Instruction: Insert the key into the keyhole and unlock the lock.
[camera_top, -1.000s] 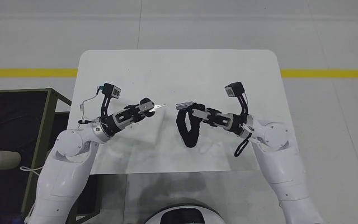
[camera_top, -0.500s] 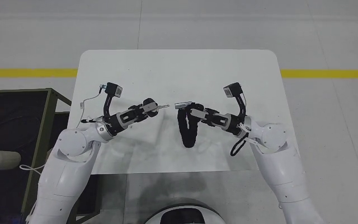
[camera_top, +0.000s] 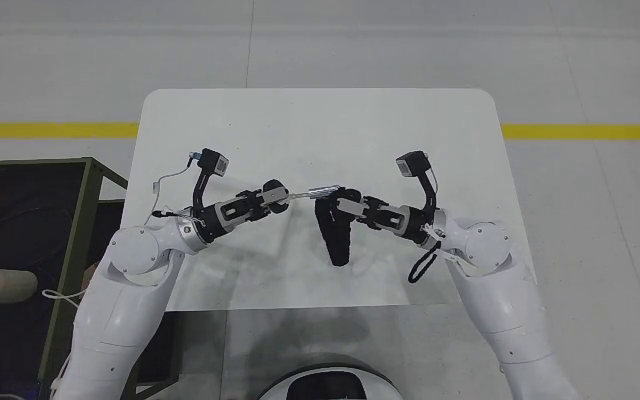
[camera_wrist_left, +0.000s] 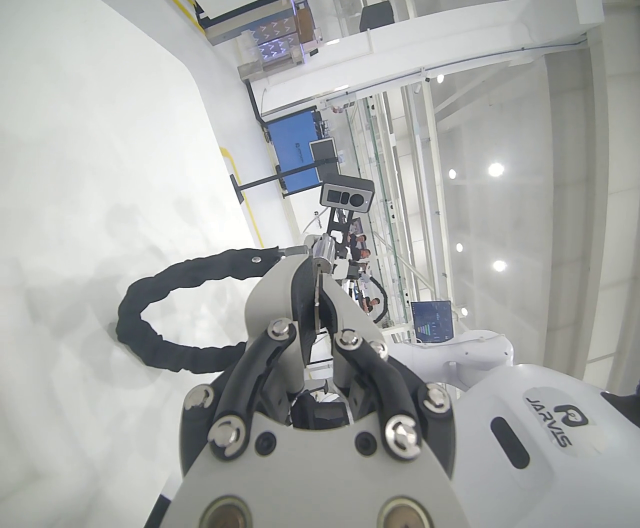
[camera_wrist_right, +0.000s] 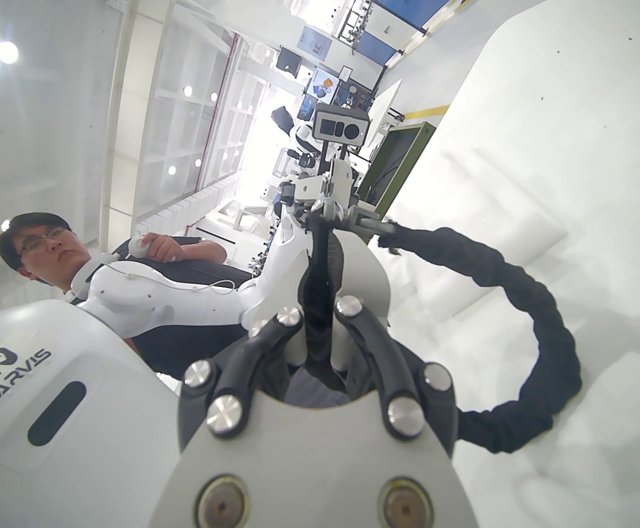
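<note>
- Since a second ago, your two arms have closed in on each other. The gap between the key's tip and the lock's silver head is gone, and the two now meet midway between the two pairs of jaws.
- Over the same second, the black loop below the right jaws has drawn narrower.
- You have one key. The left gripper has its jaws clenched on it, and in the left wrist view the thin blade runs on edge between the two fingers and out past their tips.
- You have one lock, with its silver cylinder straight ahead of the left jaws. The key's tip touches the cylinder's end. You cannot tell from these views whether it has entered the keyhole.
- The right gripper is grasping that lock. Its jaws are closed on the black-sleeved neck, with the cylinder just beyond their tips.
- You have one cable, a black fabric-covered loop. It leaves the cylinder beside the right jaws, sags away below them and curls back under that gripper.
- That makes two grippers, facing each other tip to tip over one white table.
</note>
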